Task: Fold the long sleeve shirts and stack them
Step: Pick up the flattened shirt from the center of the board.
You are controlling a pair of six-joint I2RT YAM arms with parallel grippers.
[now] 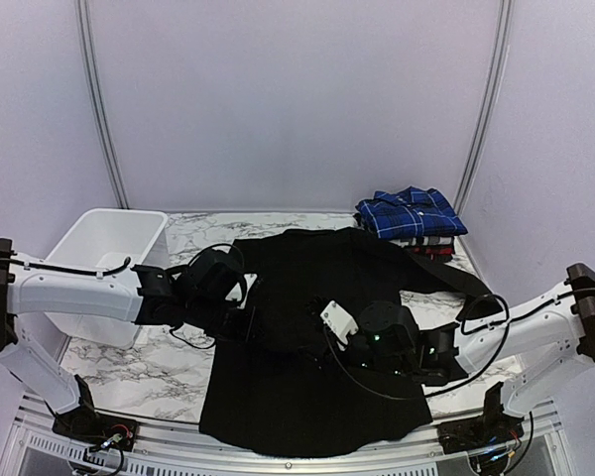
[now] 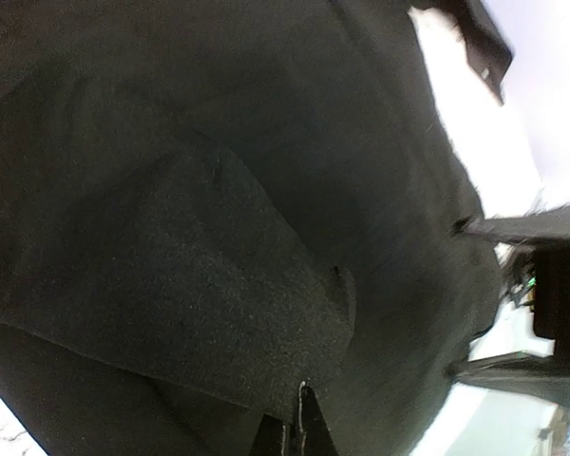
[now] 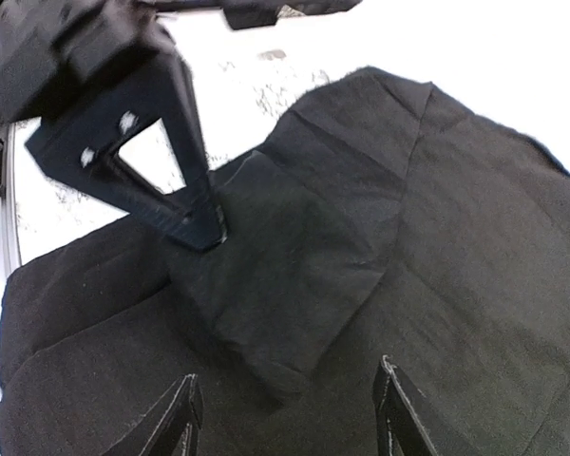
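Note:
A plain black long sleeve shirt (image 1: 307, 397) lies spread flat on the marble table (image 1: 129, 367), its hem toward the near edge. One sleeve is folded in over the chest as a flap (image 3: 294, 275). My left gripper (image 2: 299, 423) is shut on that flap's edge, and the right wrist view shows it (image 3: 214, 236) pinching there. My right gripper (image 3: 290, 418) hangs open just above the flap's end, its fingers either side and touching nothing. In the top view both grippers, left (image 1: 253, 322) and right (image 1: 315, 319), meet over the shirt's middle. A stack of folded plaid shirts (image 1: 412, 212) sits at the back right, blue-and-white on top.
A white plastic basket (image 1: 104, 248) stands at the table's left edge, behind my left arm. The black shirt's other sleeve (image 1: 446, 278) stretches toward the right arm. Pale curtain walls close off the back and sides.

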